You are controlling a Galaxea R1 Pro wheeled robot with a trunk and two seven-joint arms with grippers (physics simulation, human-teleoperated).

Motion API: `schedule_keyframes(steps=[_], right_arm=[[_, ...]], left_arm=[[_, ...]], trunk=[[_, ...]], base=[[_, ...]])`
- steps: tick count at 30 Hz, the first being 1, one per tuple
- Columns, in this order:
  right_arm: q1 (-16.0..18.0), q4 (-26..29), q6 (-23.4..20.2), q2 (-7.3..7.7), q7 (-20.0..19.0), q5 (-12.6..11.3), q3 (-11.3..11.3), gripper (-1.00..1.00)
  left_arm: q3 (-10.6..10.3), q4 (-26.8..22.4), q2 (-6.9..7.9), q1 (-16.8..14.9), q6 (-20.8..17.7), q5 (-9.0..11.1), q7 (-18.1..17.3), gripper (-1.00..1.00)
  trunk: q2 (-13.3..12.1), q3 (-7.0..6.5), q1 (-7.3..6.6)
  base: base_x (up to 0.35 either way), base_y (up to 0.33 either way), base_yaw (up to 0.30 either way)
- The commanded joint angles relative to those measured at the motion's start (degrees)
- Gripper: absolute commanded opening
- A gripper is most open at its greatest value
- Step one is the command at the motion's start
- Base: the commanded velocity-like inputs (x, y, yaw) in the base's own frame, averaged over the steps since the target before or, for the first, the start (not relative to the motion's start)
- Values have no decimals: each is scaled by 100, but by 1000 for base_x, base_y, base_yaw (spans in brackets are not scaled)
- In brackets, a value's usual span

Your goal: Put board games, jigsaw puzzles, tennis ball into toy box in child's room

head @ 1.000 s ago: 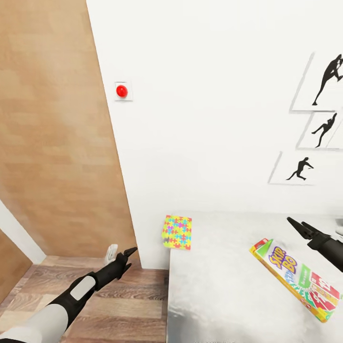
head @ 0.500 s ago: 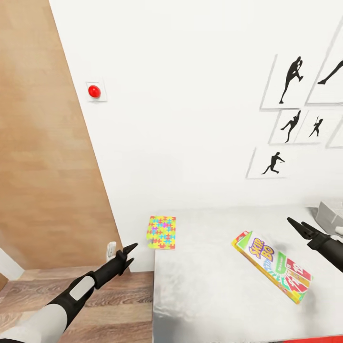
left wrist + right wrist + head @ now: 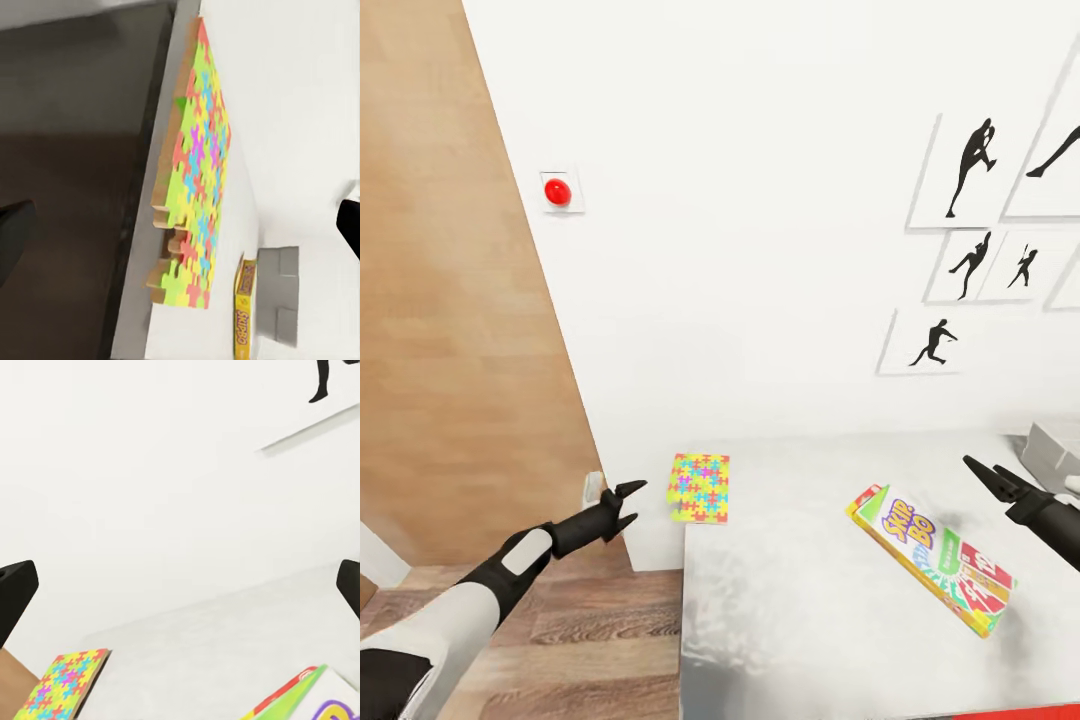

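On the glossy pale worktop [image 3: 810, 600] lie a thin multicolour jigsaw sheet [image 3: 700, 487] and a flat SKIP-BO box [image 3: 930, 560], both grippers' [image 3: 628, 500] [image 3: 985, 475] jaws spread, empty.

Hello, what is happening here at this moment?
The robot stands at the table and holds nothing. Its left gripper, open, reaches toward the jigsaw puzzle at the table's corner. The right gripper, open too, hovers above the table past the SKIP-BO game box. The toy box shows at the far right.
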State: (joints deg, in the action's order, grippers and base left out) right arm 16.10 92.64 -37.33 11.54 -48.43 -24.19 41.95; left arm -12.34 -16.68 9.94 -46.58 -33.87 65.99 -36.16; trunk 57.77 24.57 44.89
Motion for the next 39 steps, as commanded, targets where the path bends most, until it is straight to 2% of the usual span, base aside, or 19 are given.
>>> schedule_keyframes(steps=[1,14,23,26,30,39], right_arm=[[6,0,-38,1,-9,-24,6,100],[7,0,-38,6,-9,-24,10,100],[7,0,-38,6,-9,-24,9,100],[-3,0,30,2,-9,-24,9,100],[-12,0,203,-3,-6,-24,7,100],[-7,0,236,4,-9,-24,6,100]], left_arm=[[-30,4,5,-54,-87,36,4,100],[-50,7,57,-119,-193,36,-71,100],[-3,27,298,-37,-130,59,-21,100],[-3,339,372,-102,-54,66,31,100],[-41,400,384,-178,-14,43,26,100],[-63,445,399,-192,127,37,6,100]], trunk=[[4,6,0],[4,6,0],[4,6,0],[4,6,0],[4,6,0],[4,6,0]], base=[[0,0,-87],[0,0,-182],[0,0,-4],[0,0,0],[0,0,0],[0,0,-57]])
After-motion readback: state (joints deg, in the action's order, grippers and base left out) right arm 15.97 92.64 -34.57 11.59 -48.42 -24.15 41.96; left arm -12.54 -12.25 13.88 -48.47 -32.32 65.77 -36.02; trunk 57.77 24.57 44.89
